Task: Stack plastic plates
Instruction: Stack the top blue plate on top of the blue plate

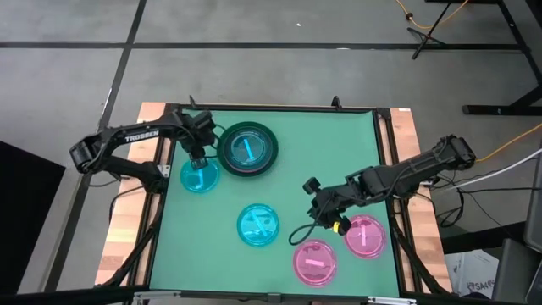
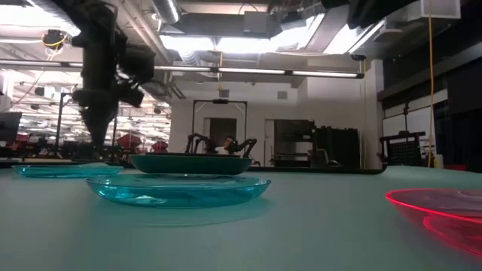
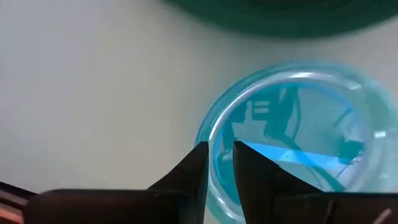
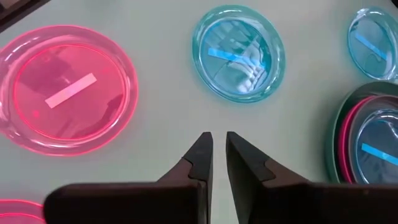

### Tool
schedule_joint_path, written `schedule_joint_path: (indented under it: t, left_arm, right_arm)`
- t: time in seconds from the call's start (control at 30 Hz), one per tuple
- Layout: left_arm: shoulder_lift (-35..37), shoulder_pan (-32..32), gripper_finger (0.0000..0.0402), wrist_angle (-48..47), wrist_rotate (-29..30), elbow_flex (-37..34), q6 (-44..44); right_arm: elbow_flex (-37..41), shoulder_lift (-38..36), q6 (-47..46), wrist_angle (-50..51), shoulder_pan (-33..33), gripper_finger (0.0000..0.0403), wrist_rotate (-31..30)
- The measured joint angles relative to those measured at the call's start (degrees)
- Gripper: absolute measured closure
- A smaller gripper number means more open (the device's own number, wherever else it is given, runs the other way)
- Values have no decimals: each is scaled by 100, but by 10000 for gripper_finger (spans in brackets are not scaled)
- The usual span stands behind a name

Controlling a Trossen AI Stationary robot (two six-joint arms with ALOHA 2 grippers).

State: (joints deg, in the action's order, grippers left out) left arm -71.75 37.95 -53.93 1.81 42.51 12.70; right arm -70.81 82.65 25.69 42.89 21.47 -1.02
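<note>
Small round translucent cyan plastic plate [image 1: 200, 176], shallow, with a thin raised rim: lies flat near the mat's left edge, just beside the stack at about its 8 o'clock. Judged light, stiff and slick; likely to skid or tip if pushed sideways, so the rim is the only workable hold, one finger inside and one outside the lip. The left gripper [image 3: 218, 151] stands directly over its rim at about the plate's 12 o'clock, fingers narrowly parted and straddling the lip in the wrist view; whether they already bear on the plastic cannot be told. Stack [image 1: 247, 148]: large round dark green plastic plate at the bottom, an opaque pink one and a cyan one nested inside it, near the mat's far edge, left of centre. Second translucent cyan plate [image 1: 257, 225]: loose, near mat centre, at roughly 4 o'clock from the first. Two translucent pink plastic plates, one [image 1: 315, 262] near the front edge, one [image 1: 365, 236] just beside it toward 2 o'clock, with a clear gap between them. The right gripper [image 4: 218, 155] hovers between the centre cyan plate and the pink pair, fingers almost together, holding nothing. All on a green table mat [image 1: 339, 144].
</note>
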Motion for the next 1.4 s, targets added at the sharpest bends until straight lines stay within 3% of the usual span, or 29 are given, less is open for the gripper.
schedule_joint_path:
  t: [0.6,1.4]
  left_arm:
    - [-69,309,335,46,67,-71,140]
    - [-1300,309,335,41,43,-73,145]
  right_arm:
    - [0,0,2,-159,-11,365,-337]
    - [0,0,8,-251,-11,366,-332]
